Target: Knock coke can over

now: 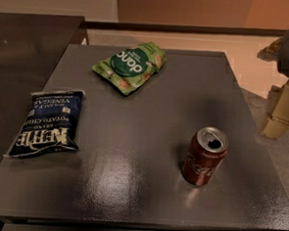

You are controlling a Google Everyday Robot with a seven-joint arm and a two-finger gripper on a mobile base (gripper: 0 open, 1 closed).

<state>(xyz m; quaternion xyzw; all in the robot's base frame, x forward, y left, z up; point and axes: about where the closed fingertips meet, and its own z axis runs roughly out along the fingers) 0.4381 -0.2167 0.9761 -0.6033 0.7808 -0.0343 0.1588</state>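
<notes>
Table (136,92) bears coke can (205,157), pincer (281,112) off right edge.

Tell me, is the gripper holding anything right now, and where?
Nothing is held: the gripper hangs right of the table, apart from the upright coke can.

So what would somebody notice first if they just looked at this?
Probably the small dark red aluminium coke can, standing upright near the front right of the dark grey table. Then two snack bags lying flat: a blue chip bag at the left edge and a green pouch at the back. The robot's pale hand hangs beyond the table's right side, apart from the can.
</notes>
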